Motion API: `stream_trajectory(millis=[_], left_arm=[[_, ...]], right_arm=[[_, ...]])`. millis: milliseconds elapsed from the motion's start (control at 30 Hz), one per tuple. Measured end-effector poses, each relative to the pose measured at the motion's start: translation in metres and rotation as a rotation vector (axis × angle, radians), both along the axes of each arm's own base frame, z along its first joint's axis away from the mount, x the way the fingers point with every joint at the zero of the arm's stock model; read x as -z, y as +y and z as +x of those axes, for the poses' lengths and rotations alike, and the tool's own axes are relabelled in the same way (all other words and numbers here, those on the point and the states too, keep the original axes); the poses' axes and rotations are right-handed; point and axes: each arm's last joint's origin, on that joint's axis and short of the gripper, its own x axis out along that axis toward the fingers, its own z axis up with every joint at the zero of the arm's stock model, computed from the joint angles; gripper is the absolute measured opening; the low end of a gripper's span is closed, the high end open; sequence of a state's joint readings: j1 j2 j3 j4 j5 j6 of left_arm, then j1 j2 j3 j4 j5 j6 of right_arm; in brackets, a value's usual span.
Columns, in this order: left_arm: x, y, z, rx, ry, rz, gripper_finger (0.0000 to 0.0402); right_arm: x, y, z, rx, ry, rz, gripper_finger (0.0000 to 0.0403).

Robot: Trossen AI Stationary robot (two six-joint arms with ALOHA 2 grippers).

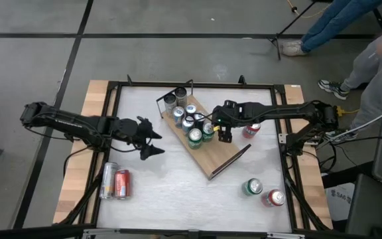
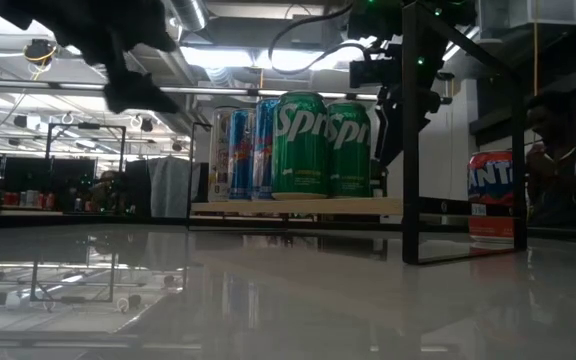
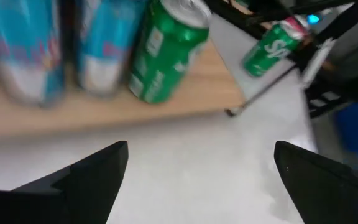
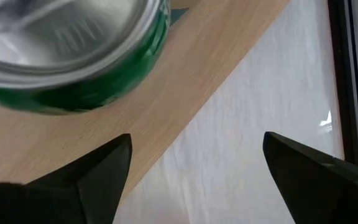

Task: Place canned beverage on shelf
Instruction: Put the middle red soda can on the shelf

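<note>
While your white worktop (image 1: 178, 192) carries everything, start with the shelf (image 1: 214, 154): it lies slantwise at the middle, its far end crowded with cans, its near end bare. By my judgement the job is partly done. Several cans stand on the board, among them a green can (image 1: 195, 138) at the cluster's near edge; still off it are a silver can (image 1: 108, 180) and a red can (image 1: 122, 184) lying near the left edge, a red can (image 1: 251, 129) just right of the board, and a green-and-red pair (image 1: 262, 192) at the right front.

Your right pincer (image 1: 225, 136) hangs over the shelf beside that green can, released and empty. Your left pincer (image 1: 152, 139) waits left of the board, also released.

Only the high view shows the loose cans on the left. The low and left wrist views read the green labels (image 2: 323, 145); the right wrist view shows the can's top (image 4: 67, 37) close up.
</note>
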State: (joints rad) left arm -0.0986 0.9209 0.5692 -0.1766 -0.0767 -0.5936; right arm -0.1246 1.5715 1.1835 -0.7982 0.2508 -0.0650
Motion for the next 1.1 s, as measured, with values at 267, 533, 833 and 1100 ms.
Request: stream_trajectory(millis=[267,533,833,1100], left_arm=[[-0.031,-0.007,-0.021,-0.141,0.234,-0.321,0.0394],[-0.064,-0.019,-0.036,-0.327,0.393,-0.529,0.0394],[-0.057,-0.048,-0.041,-0.431,0.719,-0.795,0.0394],[-0.04,-0.077,-0.034,-0.499,0.922,-0.821,0.0394]], right_arm=[[0.001,0.0,-0.003,0.001,0.032,0.003,0.0353],[0.002,0.001,-0.009,-0.033,0.106,-0.017,0.0353],[-0.016,0.0,-0.024,-0.012,0.101,-0.094,0.0353],[-0.035,0.002,-0.035,-0.017,0.023,-0.11,0.0353]])
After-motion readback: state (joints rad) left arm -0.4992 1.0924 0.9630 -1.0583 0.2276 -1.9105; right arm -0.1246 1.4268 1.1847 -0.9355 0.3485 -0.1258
